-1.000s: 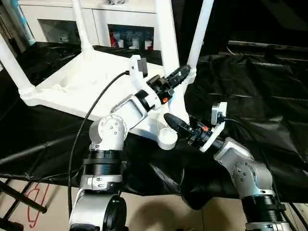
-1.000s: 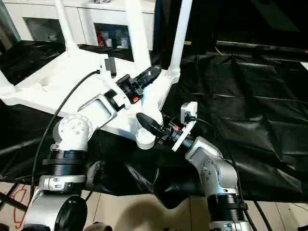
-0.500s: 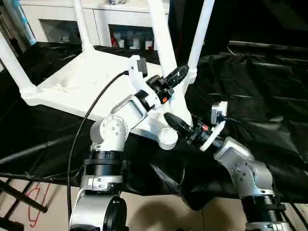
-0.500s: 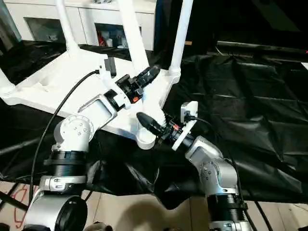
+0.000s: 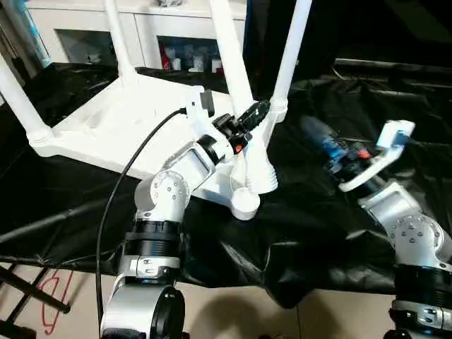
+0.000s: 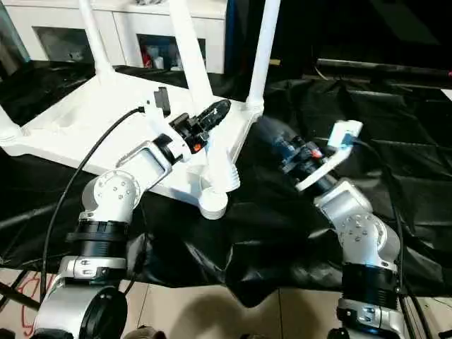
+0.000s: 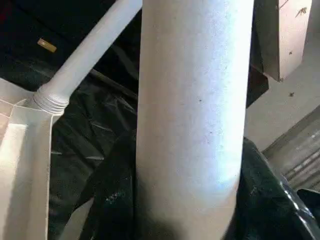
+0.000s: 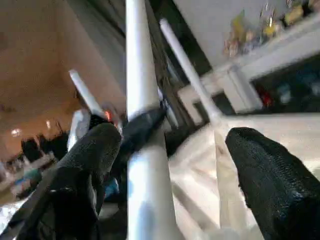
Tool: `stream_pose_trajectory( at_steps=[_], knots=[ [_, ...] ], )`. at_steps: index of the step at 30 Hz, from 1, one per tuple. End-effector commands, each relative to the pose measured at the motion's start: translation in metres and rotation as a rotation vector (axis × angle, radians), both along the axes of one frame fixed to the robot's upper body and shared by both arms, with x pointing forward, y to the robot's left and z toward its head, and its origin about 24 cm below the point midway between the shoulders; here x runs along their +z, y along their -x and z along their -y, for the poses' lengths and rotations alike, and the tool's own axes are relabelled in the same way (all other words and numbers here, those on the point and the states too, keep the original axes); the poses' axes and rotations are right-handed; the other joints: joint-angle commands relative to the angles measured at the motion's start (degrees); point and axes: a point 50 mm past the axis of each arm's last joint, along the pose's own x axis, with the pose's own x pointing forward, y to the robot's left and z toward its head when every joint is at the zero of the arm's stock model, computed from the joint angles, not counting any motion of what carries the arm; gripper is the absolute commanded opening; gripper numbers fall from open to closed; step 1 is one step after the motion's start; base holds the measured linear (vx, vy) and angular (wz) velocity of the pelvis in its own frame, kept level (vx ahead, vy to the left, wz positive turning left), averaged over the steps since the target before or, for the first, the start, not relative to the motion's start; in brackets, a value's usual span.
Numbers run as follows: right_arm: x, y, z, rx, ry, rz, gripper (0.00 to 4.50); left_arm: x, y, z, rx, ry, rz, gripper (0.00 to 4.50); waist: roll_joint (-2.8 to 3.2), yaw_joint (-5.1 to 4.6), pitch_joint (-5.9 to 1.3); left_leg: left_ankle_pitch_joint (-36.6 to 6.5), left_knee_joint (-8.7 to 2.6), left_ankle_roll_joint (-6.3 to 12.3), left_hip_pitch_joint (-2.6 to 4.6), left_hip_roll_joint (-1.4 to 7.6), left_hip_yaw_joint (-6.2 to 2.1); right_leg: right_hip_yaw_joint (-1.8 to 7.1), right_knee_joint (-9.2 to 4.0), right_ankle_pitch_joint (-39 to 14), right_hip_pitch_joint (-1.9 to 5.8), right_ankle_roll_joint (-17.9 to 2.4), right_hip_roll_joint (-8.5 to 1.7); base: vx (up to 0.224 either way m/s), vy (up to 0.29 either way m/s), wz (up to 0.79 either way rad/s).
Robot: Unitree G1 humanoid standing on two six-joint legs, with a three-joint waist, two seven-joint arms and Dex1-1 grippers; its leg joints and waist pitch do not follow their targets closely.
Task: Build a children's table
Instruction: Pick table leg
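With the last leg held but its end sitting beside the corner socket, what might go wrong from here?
1. The left pincer alone grips the tilted leg; its ribbed end rests beside the empty socket, so it may slip off or go in crooked.
2. The right pincer is open and off the table top, so pushing the leg could shift the top on the black sheet.

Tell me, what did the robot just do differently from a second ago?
The right claw let go near the empty corner socket and swung away to the robot's right, over the black cloth, fingers open. The loose leg now tilts, its ribbed end beside the socket. The left claw still grips that leg; the tabletop and other legs stayed put.
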Motion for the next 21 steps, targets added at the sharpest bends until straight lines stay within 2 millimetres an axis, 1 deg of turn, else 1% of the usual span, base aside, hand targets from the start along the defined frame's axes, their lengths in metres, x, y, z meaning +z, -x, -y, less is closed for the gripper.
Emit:
stream_pose_trajectory(
  at_steps=[1, 4, 5, 6, 7, 8, 9, 10, 12, 13, 14, 15, 16, 17, 21],
  knots=[
    [-0.004, -0.003, -0.008, 0.024, 0.098, -0.045, 3.84, 0.009, 0.0, 0.004, -0.009, -0.024, 0.051, 1.98, -1.24, 0.1, -4.43, -10.15, -3.6, 2.01, 0.84, 1.05, -0.6, 2.18, -4.9, -21.23, 3.18, -6.16, -2.83, 0.0, 0.0, 0.0],
    [-0.004, -0.005, -0.014, 0.071, 0.129, -0.08, 3.84, 0.012, 0.005, 0.007, -0.072, -0.054, 0.119, 1.98, -1.35, 0.24, -4.45, -9.92, -3.61, 2.15, 0.75, 0.91, -0.63, 2.26, -4.98, -21.98, 3.25, -5.59, -2.97, 0.0, 0.0, 0.0],
    [-0.004, -0.004, -0.017, 0.116, 0.14, -0.088, 3.84, 0.013, 0.009, 0.009, -0.131, -0.07, 0.168, 1.98, -1.34, 0.27, -4.51, -9.77, -3.62, 2.15, 0.79, 1.01, -0.6, 2.32, -4.88, -21.68, 3.23, -5.59, -2.97, 0.0, 0.0, 0.0],
    [-0.003, -0.003, -0.019, 0.139, 0.147, -0.091, 3.84, 0.014, 0.011, 0.009, -0.164, -0.072, 0.19, 1.98, -1.32, 0.29, -4.5, -9.7, -3.68, 2.3, 0.84, 1.09, -0.68, 2.31, -4.84, -21.48, 3.24, -5.76, -2.98, 0.0, 0.0, 0.0],
    [-0.002, -0.002, -0.021, 0.175, 0.155, -0.091, 3.84, 0.016, 0.015, 0.009, -0.215, -0.059, 0.213, 1.98, -1.18, 0.27, -4.51, -9.39, -3.64, 2.16, 0.8, 1.22, -0.62, 2.41, -4.59, -20.14, 3.14, -6.36, -2.98, 0.0, 0.0, 0.0],
    [-0.001, -0.001, -0.023, 0.218, 0.164, -0.089, 3.84, 0.019, 0.019, 0.009, -0.273, -0.033, 0.243, 1.98, -1.32, 0.29, -4.52, -9.34, -3.63, 2.21, 0.79, 1.17, -0.64, 2.38, -4.42, -19.32, 3.3, -6.89, -3.0, 0.0, 0.0, 0.0],
    [0.0, 0.0, -0.024, 0.256, 0.178, -0.085, 3.84, 0.02, 0.023, 0.009, -0.319, -0.021, 0.267, 1.98, -1.32, 0.24, -4.49, -9.2, -3.62, 2.28, 0.73, 1.12, -0.54, 2.44, -4.36, -18.92, 3.35, -7.09, -2.96, 0.0, 0.0, 0.0],
    [0.0, 0.002, -0.025, 0.288, 0.193, -0.081, 3.84, 0.022, 0.026, 0.008, -0.357, -0.016, 0.288, 1.98, -1.29, 0.34, -4.49, -9.25, -3.59, 2.28, 0.83, 1.22, -0.6, 2.45, -4.19, -18.35, 3.34, -7.66, -2.99, 0.0, 0.0, 0.0],
    [-0.001, 0.005, -0.028, 0.36, 0.241, -0.072, 3.84, 0.026, 0.032, 0.008, -0.434, 0.01, 0.333, 1.98, -1.26, 0.29, -4.4, -9.75, -3.56, 2.35, 0.8, 1.19, -0.47, 2.52, -4.24, -18.69, 3.31, -8.02, -2.99, 0.0, 0.0, 0.0],
    [-0.001, 0.006, -0.028, 0.372, 0.245, -0.072, 3.84, 0.027, 0.033, 0.008, -0.443, 0.014, 0.337, 1.98, -1.26, 0.29, -4.4, -9.75, -3.56, 2.35, 0.8, 1.19, -0.47, 2.52, -4.24, -18.69, 3.31, -8.02, -2.99, 0.0, 0.0, 0.0],
    [0.0, 0.007, -0.03, 0.425, 0.262, -0.064, 3.84, 0.031, 0.036, 0.008, -0.497, 0.031, 0.368, 1.98, -1.42, 0.29, -4.35, -10.17, -3.57, 2.13, 0.84, 1.27, -0.46, 2.57, -4.27, -19.41, 3.29, -8.0, -3.08, 0.0, 0.0, 0.0],
    [0.0, 0.008, -0.03, 0.447, 0.267, -0.06, 3.84, 0.032, 0.038, 0.009, -0.522, 0.036, 0.383, 1.98, -1.4, 0.31, -4.33, -10.58, -3.54, 2.05, 1.01, 1.23, -0.46, 2.53, -4.39, -20.13, 3.18, -8.01, -3.04, 0.0, 0.0, 0.0],
    [0.002, 0.008, -0.031, 0.47, 0.276, -0.051, 3.84, 0.034, 0.04, 0.01, -0.554, 0.043, 0.397, 1.98, -1.84, 0.23, -4.32, -10.64, -3.55, 2.06, 0.87, 1.22, -0.45, 2.51, -4.38, -20.52, 3.3, -7.91, -3.04, 0.0, 0.0, 0.0],
    [0.003, 0.007, -0.033, 0.491, 0.284, -0.043, 3.84, 0.036, 0.041, 0.011, -0.584, 0.05, 0.409, 1.98, -1.54, 0.38, -4.29, -11.03, -3.61, 1.82, 1.02, 1.35, -0.52, 2.55, -4.4, -21.47, 3.18, -7.73, -3.17, 0.0, 0.0, 0.0],
    [0.007, 0.009, -0.039, 0.558, 0.275, -0.014, 3.84, 0.038, 0.041, 0.014, -0.605, 0.067, 0.414, 1.98, -1.76, 0.27, -4.2, -11.71, -3.63, 1.13, 1.07, 1.42, -0.56, 2.61, -4.44, -21.75, 3.12, -7.82, -3.17, 0.0, 0.0, 0.0]
  ],
)
